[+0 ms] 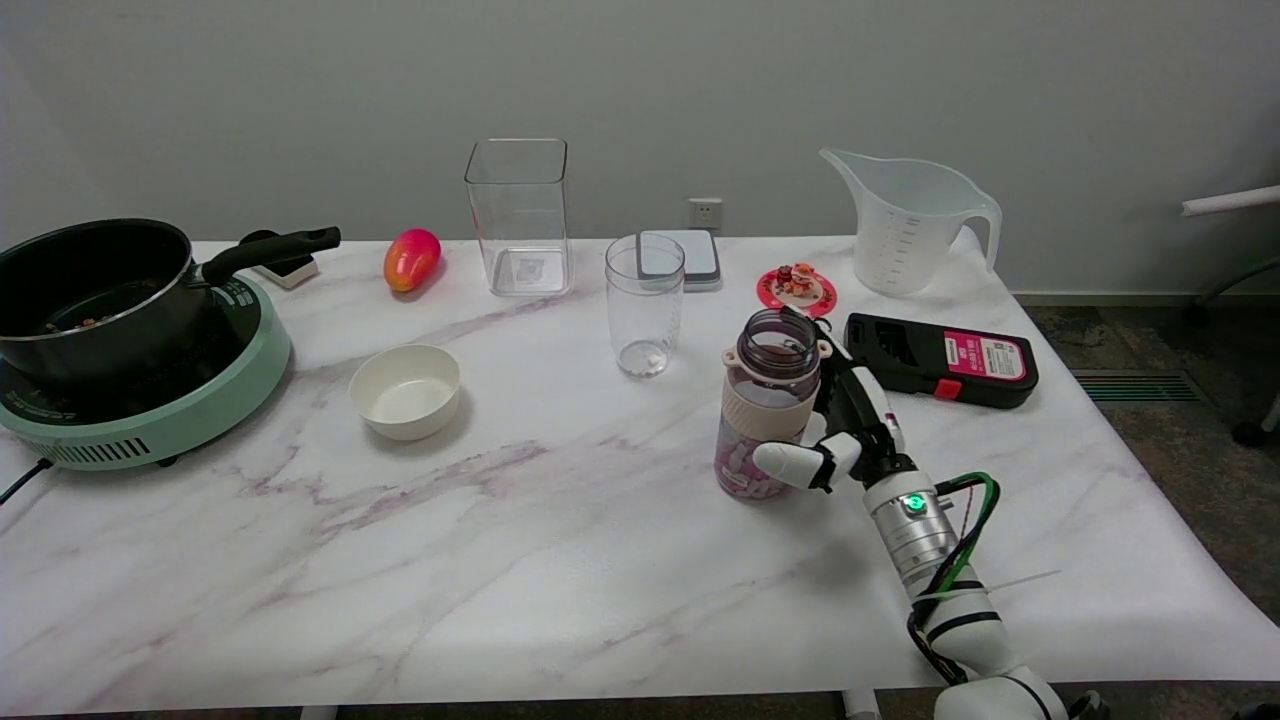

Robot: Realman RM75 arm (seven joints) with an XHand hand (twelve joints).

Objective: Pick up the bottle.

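The robot hand [845,415] hides the bottle's [768,400] right side; its fingers go out of sight behind the bottle.

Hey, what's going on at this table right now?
A robot's right hand is against the right side of an open bottle of pink and white pieces, thumb across its front. The bottle stands upright on the marble table, not yet lifted. A firm grip isn't clear. A tumbler and bowl stand untouched.
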